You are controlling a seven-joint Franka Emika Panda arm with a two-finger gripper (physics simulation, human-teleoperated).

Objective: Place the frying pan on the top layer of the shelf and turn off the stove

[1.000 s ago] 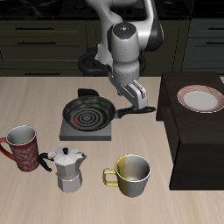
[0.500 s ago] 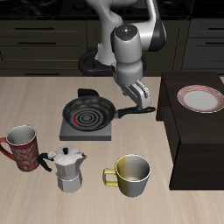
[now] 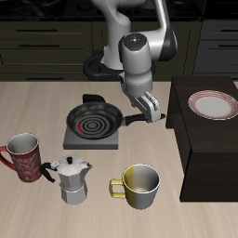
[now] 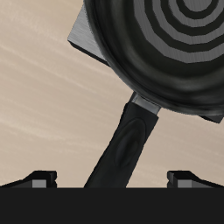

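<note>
- Reference landmark: the stove, a grey hot plate near the middle of the table.
- Red mug, moka pot: these stand on the table well apart from the stove, toward the table's front edge.
- Frying pan: it sits on the stove's coil, and grey rings show through its base. The handle projects off the stove toward the shelf.
- Handling, as a judgement: the pan is rigid, moderately heavy and front-loaded. A hold far out on the handle invites sag or rotation, so take the handle close to the bowl. The finish looks smooth and may slip.
- Yellow mug: it stands on the table, nearer the front edge than the stove.
- Gripper: it hangs at the handle's outer end, beside the stove. The jaws are spread, with nothing clamped.
- Shelf: it stands beyond the handle, away from the stove. Its flat top carries a pink-rimmed plate.
- Exterior view only: it shows the shelf, the plate, the mugs and the overall layout. Finger spacing is not readable here.
- Wrist view only: the handle runs between the two fingertips, with clearance on both sides. The pan and a stove corner show beyond. The shelf is absent from this view.
</note>
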